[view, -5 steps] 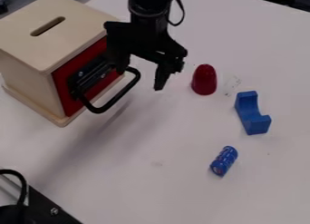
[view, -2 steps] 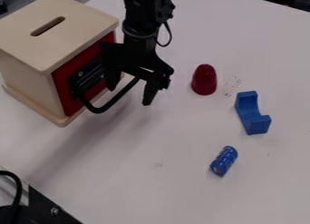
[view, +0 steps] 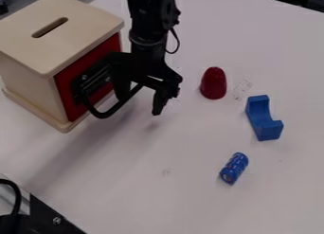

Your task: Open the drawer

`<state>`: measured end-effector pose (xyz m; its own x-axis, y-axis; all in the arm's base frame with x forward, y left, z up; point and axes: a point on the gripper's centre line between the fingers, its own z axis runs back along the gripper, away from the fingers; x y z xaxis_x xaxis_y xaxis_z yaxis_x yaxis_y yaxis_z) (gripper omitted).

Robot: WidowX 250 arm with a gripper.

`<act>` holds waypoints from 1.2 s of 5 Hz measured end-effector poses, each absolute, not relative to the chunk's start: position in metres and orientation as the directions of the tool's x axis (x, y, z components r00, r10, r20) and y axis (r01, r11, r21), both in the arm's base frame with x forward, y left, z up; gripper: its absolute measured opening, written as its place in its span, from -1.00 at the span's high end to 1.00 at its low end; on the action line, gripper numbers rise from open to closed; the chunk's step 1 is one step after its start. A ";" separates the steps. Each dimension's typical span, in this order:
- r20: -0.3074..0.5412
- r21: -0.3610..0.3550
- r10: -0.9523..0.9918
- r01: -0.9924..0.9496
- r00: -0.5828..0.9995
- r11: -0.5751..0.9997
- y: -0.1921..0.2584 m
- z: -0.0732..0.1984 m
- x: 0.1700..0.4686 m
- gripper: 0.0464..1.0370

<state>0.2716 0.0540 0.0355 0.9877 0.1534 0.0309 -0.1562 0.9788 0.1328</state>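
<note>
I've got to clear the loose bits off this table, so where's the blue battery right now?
The blue battery lies on the table in the camera view's lower right, just below the blue curved block.

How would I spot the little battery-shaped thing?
From the wooden box, look across the white table to its right. The small blue cylinder lies below the blue notched block, rounded, with printed markings.

Fixed camera stands above the table [view: 171, 200], facing down at a slant, mid-range, wooden box [view: 63, 48] upper left.
</note>
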 end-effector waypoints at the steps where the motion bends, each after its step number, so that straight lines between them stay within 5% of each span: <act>1: 0.046 0.132 0.144 -0.149 0.989 0.980 0.056 0.035 0.275 -0.29; 3: 0.065 0.132 0.146 -0.154 0.987 0.979 0.059 0.033 0.277 0.72; 6: 0.069 0.116 0.118 -0.125 0.991 0.985 0.052 0.033 0.278 0.81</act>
